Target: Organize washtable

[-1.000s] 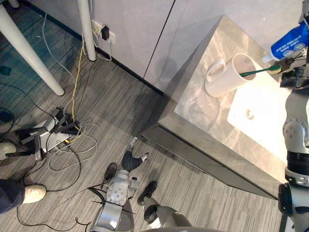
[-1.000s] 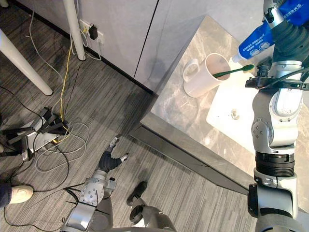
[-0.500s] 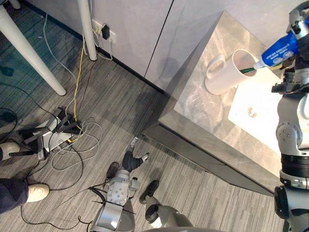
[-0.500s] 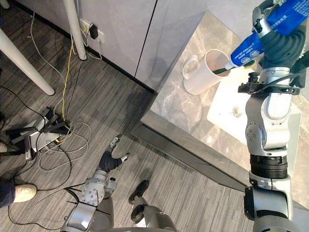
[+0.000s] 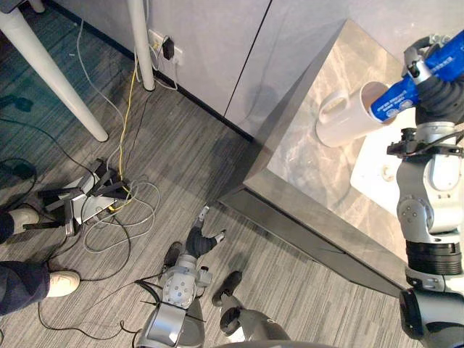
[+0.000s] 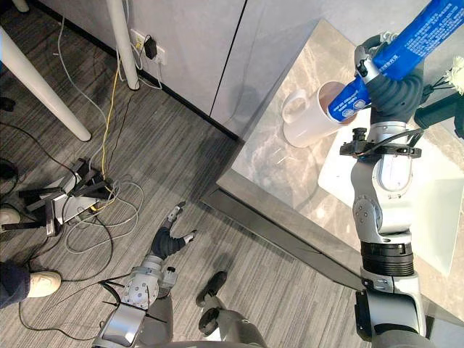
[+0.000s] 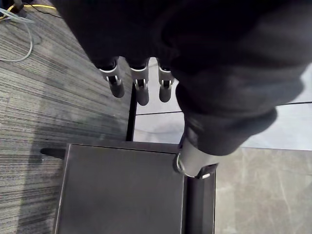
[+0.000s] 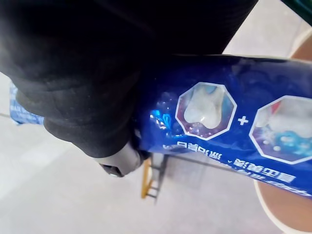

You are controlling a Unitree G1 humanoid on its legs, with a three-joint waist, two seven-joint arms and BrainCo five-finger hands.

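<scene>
Blue tube (image 6: 409, 40) | clasped, right hand (image 6: 388, 83) | at mug (image 6: 301, 125) mouth (counter (image 6: 286, 174) edge near)

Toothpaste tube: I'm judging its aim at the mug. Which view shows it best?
The right eye view: most of the toothpaste tube, gripped by the right hand, lower end at the white mug. The left eye view cuts off its top; the right wrist view shows its printed side close up.

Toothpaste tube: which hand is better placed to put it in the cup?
Right. The right hand grips the toothpaste tube, its lower end at the cup; the left hand hangs open over the floor, away from the counter.
</scene>
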